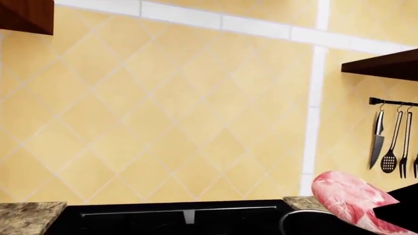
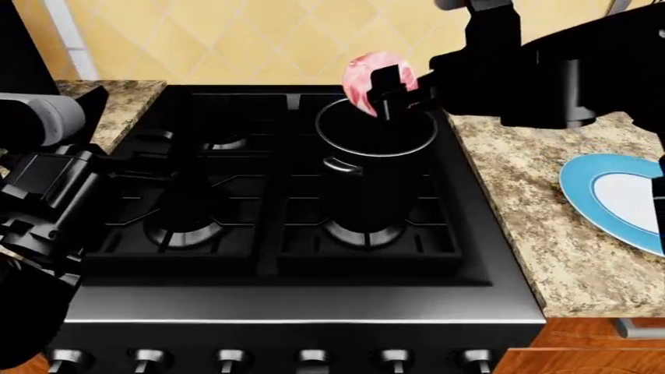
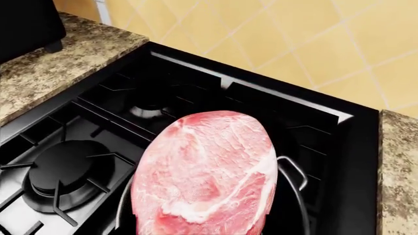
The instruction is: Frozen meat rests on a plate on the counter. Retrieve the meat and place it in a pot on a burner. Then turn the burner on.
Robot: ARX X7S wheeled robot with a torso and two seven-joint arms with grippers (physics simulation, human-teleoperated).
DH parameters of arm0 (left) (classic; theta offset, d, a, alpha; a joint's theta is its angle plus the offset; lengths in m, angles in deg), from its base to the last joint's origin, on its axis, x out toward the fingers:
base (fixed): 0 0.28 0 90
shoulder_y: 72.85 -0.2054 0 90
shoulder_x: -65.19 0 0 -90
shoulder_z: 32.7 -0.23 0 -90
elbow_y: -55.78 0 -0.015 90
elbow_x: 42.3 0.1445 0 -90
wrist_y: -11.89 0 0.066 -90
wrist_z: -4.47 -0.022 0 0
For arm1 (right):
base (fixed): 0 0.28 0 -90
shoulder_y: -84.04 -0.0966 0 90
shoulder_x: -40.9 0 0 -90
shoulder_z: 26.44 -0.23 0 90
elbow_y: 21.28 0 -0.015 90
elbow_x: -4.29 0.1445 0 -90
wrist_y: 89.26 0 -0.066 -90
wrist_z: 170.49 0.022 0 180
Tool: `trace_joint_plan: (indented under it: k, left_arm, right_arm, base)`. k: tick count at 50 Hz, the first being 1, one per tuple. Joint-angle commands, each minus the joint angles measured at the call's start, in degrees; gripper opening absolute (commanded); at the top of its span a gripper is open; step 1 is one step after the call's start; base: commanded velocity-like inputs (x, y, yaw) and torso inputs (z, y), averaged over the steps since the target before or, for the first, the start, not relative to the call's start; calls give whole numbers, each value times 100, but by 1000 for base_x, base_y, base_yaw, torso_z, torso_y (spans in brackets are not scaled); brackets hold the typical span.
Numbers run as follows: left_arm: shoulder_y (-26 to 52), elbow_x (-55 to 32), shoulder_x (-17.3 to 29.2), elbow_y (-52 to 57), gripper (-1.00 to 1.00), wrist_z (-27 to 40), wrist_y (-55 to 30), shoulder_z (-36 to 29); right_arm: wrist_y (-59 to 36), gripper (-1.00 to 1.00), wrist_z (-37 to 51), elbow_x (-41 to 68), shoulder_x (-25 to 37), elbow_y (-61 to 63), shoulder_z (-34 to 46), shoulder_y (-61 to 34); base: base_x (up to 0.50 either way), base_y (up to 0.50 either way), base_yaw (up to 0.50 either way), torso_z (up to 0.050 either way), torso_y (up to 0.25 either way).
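Over the stove, as the left wrist view shows it, the meat hangs pink and marbled against the yellow tiled wall, a dark piece of the right claw across its lower edge and the curved rim of the pot just beneath; the left claw itself does not show in this view. From the head view, the right claw is closed on the meat and holds it above the far edge of the pot, which stands on the front right burner of the black stove. The plate lies bare on the counter to the right. The left claw waits low at the stove's left side, and whether it is open or closed cannot be told. From the right wrist view, the meat fills the middle, with the pot's rim and one side handle showing beyond it. The carrying step looks nearly done: the next move would seem to be to centre the meat over the pot's mouth, lower it, and release, and only then reach for a knob on the stove's front edge.
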Motion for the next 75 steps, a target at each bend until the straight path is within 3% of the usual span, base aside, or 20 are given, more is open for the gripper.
trace_joint_plan:
  k: [1,66,67,75]
  left_arm:
    - [-75,71,10,-78,100,-82,102,28]
    - [-256,81,44,-85,100,4,235,12]
    - [-261,77,46,-82,100,7,237,16]
    - [-287,48,64,-57,100,26,248,39]
  right_arm:
    - [-116,-100,-209,-150,-90,-203,118,-149]
    - [226,-100,-782,-644,-243,-724,700,-161]
    - [305,100,-780,-727,-252,-755,727,-181]
    - [489,100,-725,-943,-238,-753,806,-249]
  base:
    - [0,0,0,0,0]
    - [0,0,0,0,0]
    - [0,0,0,0,0]
    - [0,0,0,0,0]
